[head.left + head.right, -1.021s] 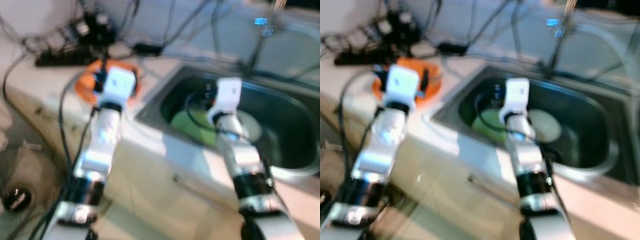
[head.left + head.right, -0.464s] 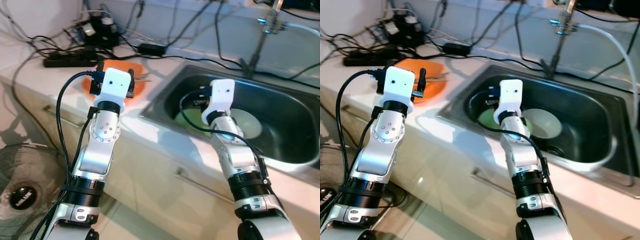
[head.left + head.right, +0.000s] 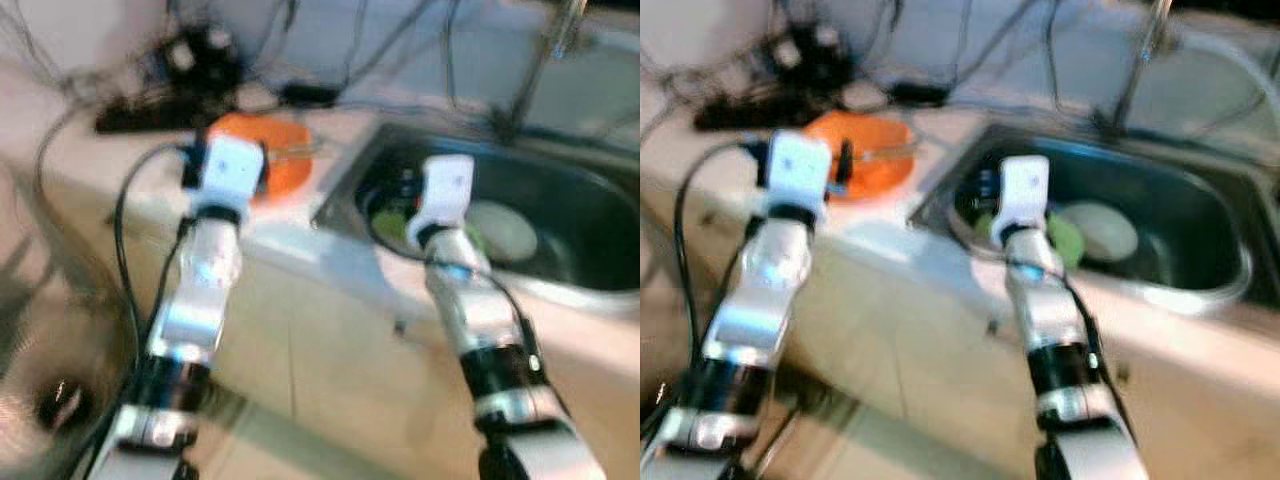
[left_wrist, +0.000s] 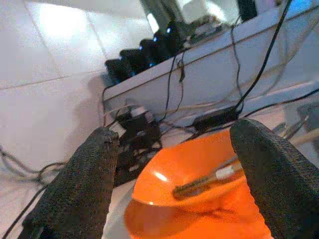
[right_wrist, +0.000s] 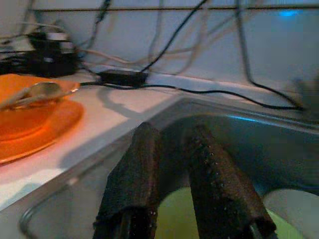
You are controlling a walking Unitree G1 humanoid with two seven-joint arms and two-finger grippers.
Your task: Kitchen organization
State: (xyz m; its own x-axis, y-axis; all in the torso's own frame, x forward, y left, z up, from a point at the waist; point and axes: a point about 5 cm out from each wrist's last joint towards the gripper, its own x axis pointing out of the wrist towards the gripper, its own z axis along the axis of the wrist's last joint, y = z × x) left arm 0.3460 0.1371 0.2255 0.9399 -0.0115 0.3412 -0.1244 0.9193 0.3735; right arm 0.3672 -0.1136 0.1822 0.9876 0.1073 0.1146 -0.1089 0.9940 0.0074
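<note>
1. orange bowl (image 4: 197,172) on an orange plate (image 4: 149,224), round and glossy, on the pale counter (image 3: 875,235) left of the sink (image 3: 1200,215).
2. across the bowl's rim, a spoon (image 4: 219,175): long axis running from the bowl out toward the sink, handle end to the left in the head views.
3. left gripper (image 4: 179,184) held just near of the bowl, rough black fingers (image 4: 82,184) spread wide, grasping nothing.
4. right gripper (image 5: 174,184) over the near-left part of the steel sink, fingers (image 5: 137,174) almost together with a thin gap, nothing between them.
5. in the basin, a flat green plate (image 3: 1065,240) and, right of it, a round white dish (image 3: 1105,230).
6. far on the counter, a black power strip (image 3: 150,115) and tangled cables (image 4: 172,87) against the tiled wall.
</note>
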